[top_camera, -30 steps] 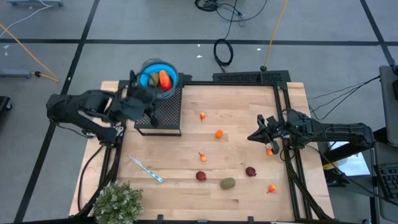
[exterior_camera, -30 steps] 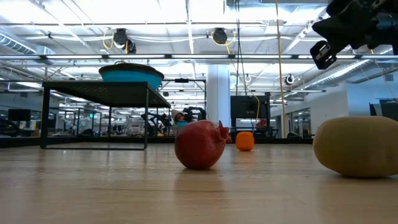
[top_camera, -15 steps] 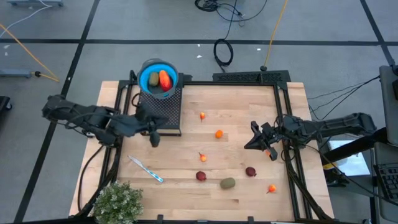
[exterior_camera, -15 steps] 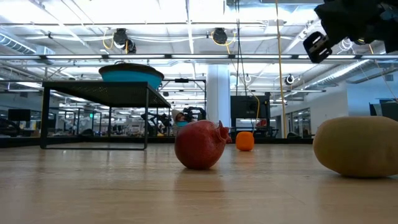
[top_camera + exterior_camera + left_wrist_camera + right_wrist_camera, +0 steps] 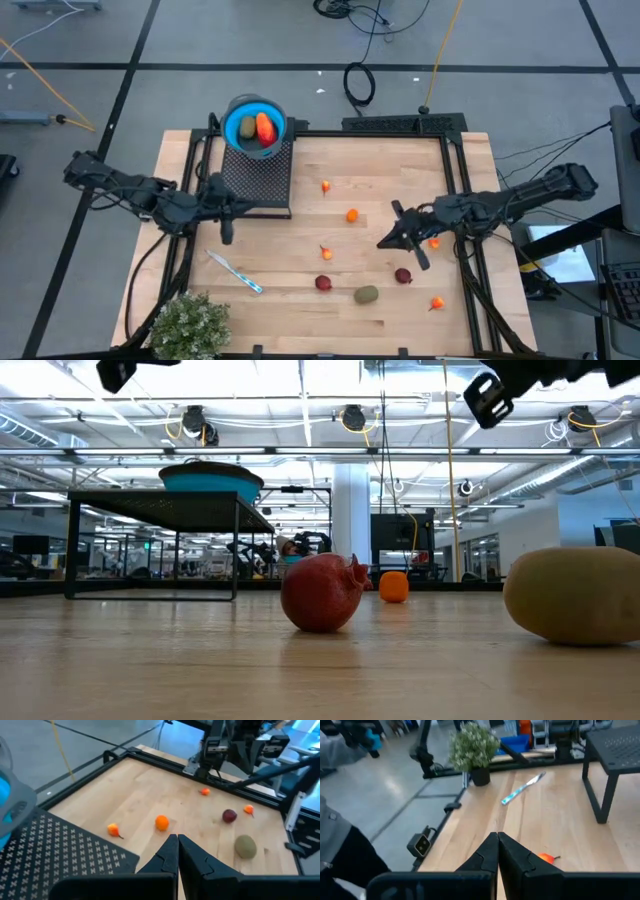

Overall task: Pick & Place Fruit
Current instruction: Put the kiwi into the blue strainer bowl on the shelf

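Left gripper (image 5: 226,232): fingers (image 5: 169,854) pressed together, holding nothing; it hangs over the wood just in front of the black perforated stand (image 5: 257,178), near the table's left side.
Right gripper (image 5: 390,237): fingers (image 5: 490,851) pressed together, empty; it hangs above the table's right half, between the small orange ball (image 5: 352,215) and the dark red round (image 5: 403,275).
Blue bowl (image 5: 253,126): sits on top of the stand at the table's far left corner; an olive-brown oval (image 5: 247,126) and a longer red-orange piece (image 5: 265,128) lie in it side by side.
Loose fruit on the table (image 5: 380,160): a tiny red-orange piece (image 5: 326,186) near the stand, the orange ball beside the middle, another small orange piece (image 5: 326,252) below it, a second dark red round (image 5: 323,283) and an olive-brown oval (image 5: 366,294) near the front edge, one orange piece (image 5: 436,303) at the front right, one more (image 5: 434,242) just beside the right arm.
Low view: the oval is nearest, the dark red round (image 5: 322,593) to its left.
Blue-and-white stick (image 5: 235,272): lies flat at the front left.
Potted plant (image 5: 190,324): front left corner.
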Action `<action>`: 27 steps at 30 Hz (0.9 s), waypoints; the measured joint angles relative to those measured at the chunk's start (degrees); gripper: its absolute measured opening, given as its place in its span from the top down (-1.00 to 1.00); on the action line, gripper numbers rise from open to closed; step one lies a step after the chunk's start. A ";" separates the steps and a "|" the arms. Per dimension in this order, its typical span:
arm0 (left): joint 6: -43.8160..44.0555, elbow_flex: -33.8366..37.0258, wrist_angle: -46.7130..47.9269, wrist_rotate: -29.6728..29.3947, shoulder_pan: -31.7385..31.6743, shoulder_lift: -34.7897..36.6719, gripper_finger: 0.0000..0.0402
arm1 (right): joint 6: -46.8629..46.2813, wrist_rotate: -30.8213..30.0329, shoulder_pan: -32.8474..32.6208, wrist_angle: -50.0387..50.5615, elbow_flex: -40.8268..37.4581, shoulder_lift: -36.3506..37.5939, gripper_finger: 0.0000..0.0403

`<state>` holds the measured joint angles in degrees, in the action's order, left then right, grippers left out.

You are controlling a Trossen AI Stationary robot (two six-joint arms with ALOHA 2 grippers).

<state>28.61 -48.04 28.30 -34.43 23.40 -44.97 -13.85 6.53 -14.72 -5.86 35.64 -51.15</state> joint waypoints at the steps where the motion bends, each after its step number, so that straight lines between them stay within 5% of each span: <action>1: 0.03 0.76 -0.15 -0.09 0.54 0.85 0.99 | 0.02 -0.71 -0.77 1.27 1.41 -1.30 1.00; 15: -1.33 10.88 -1.59 -1.28 6.50 10.95 0.99 | -0.40 -8.09 -9.18 16.75 21.52 -20.57 1.00; 27: -2.14 17.86 -2.22 -1.62 11.53 18.40 0.98 | -0.52 -8.48 -11.26 34.42 39.65 -35.89 1.00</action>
<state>26.47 -30.18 26.09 -36.05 34.93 -26.58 -14.37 -1.95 -25.98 28.56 75.29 -87.04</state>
